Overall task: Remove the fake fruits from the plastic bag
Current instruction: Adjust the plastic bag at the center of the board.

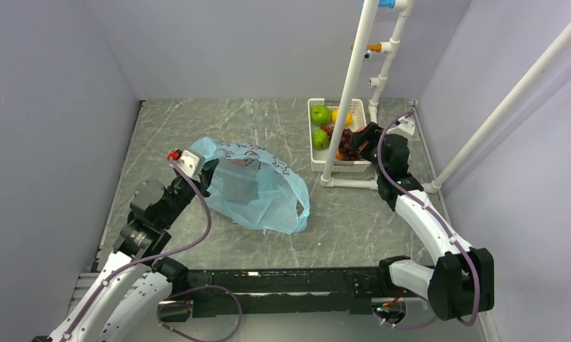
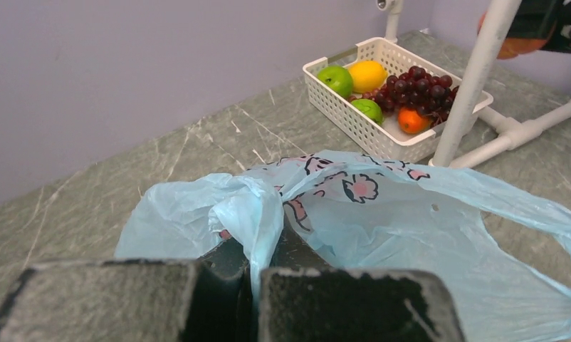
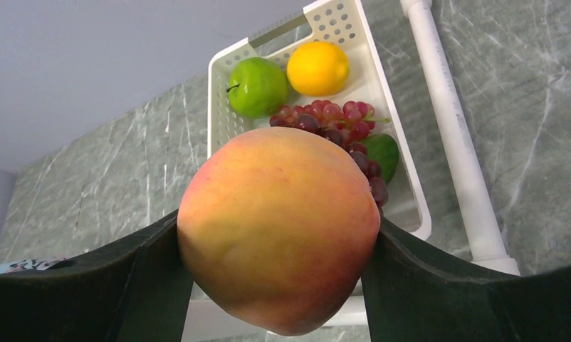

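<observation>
The light blue plastic bag (image 1: 258, 189) with a white-and-pink print hangs from my left gripper over mid-table; it also fills the left wrist view (image 2: 411, 228). My left gripper (image 1: 206, 165) is shut on a bunched fold at the bag's left rim (image 2: 258, 214). My right gripper (image 1: 361, 142) is shut on an orange-red peach (image 3: 279, 228) and holds it above the near end of the white basket (image 3: 218, 107). The peach shows as an orange patch in the left wrist view (image 2: 514, 46). A reddish shape (image 1: 238, 162) shows through the bag's mouth.
The white basket (image 1: 315, 160) at the back right holds two green apples (image 1: 320, 115), a lemon (image 2: 367, 75), dark grapes (image 2: 418, 89) and an orange fruit (image 2: 413, 120). A white pipe frame (image 1: 350, 92) stands against the basket's right side. Walls enclose the table.
</observation>
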Available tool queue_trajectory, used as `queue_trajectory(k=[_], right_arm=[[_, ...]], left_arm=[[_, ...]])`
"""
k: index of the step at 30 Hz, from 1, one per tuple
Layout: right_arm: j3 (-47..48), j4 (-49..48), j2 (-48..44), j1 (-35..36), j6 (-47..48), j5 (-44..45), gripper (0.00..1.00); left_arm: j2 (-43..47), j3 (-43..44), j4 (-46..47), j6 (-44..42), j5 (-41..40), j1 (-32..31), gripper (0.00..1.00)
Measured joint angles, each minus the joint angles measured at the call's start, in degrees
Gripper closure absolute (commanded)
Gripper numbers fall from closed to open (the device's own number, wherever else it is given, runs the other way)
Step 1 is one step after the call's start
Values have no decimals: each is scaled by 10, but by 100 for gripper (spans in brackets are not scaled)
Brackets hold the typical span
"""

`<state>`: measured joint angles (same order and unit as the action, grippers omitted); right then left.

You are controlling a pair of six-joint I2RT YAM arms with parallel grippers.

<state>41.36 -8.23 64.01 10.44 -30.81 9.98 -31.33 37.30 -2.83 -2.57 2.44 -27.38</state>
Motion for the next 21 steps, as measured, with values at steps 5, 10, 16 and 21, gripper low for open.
queue_trajectory(k=[5, 10, 16, 21], right_arm=[[35, -2, 32, -4, 13, -10, 100], [47, -9, 48, -6, 25, -31, 100], [47, -21, 64, -12, 34, -47, 100], [60, -21, 106, -15, 32, -78, 100]], left_arm=[[6, 0, -2, -33, 26, 0, 100], [51, -16, 7, -77, 29, 6, 100], [30, -20, 39, -85, -25, 38, 100], [-94, 24, 26, -8, -219, 112, 100]])
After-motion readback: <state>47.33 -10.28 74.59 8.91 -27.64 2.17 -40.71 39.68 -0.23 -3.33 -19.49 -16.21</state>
